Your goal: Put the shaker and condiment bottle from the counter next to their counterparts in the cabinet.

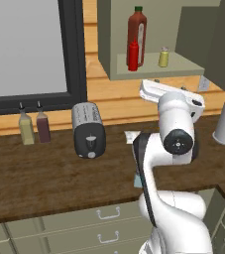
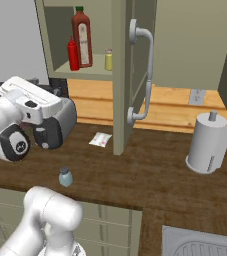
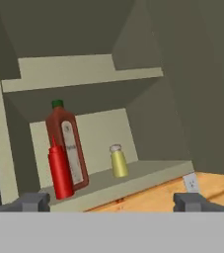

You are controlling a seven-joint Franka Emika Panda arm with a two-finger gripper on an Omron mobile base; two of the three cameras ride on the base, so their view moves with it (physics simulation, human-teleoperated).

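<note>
Already, the small red condiment bottle (image 3: 59, 170) stands on the cabinet (image 3: 133, 89) shelf, touching or just beside the tall dark-red sauce bottle (image 3: 66, 146). That half of the task looks done. Nearby on the shelf sits the yellow shaker (image 3: 118, 161). Down on the worktop (image 2: 150, 175), near its front edge, the pale blue-grey shaker (image 2: 65, 177) waits to be fetched. Facing the shelf, the pincer (image 3: 111, 201) is wide open and empty.

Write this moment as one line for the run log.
pincer: open, empty | condiment bottle: on cabinet shelf beside tall sauce bottle | shaker: on counter
</note>
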